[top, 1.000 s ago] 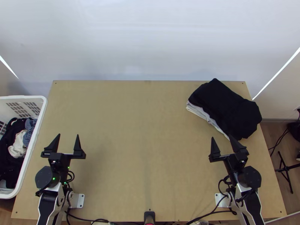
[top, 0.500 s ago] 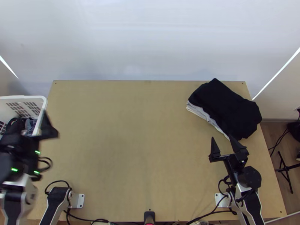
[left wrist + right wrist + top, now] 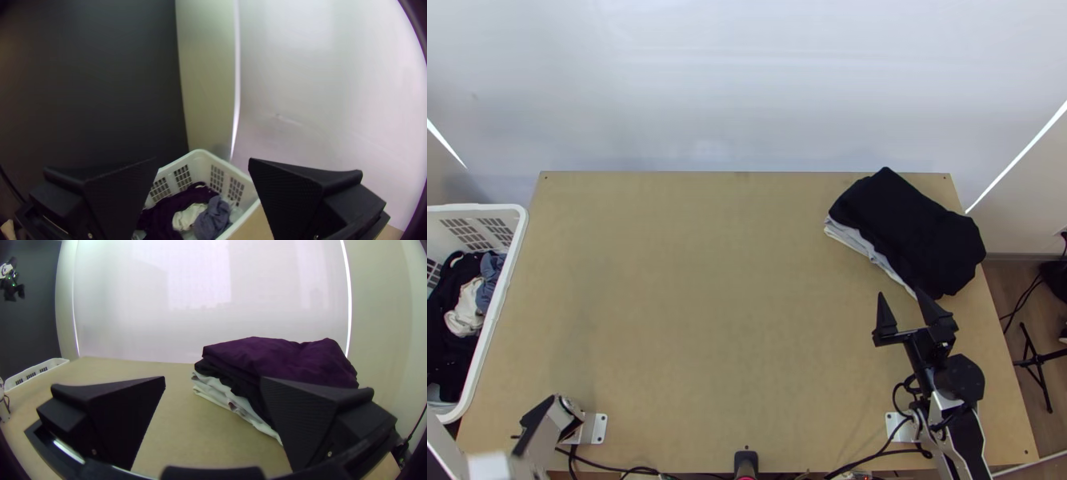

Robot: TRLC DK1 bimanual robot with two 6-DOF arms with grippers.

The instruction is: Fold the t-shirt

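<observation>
Inside the white basket [image 3: 475,207] at the left side of the table [image 3: 707,320], loose clothes [image 3: 451,320] lie bunched, the t-shirt to be folded probably among them, though which piece it is cannot be told. Raised and facing the basket, the left gripper [image 3: 203,160] has its fingers spread wide around nothing, presumably ready to pluck a garment out, while the right gripper [image 3: 901,293], likewise parted and unladen, waits near a folded stack [image 3: 907,232], seemingly set toward the far right corner to keep finished pieces out of the work
</observation>
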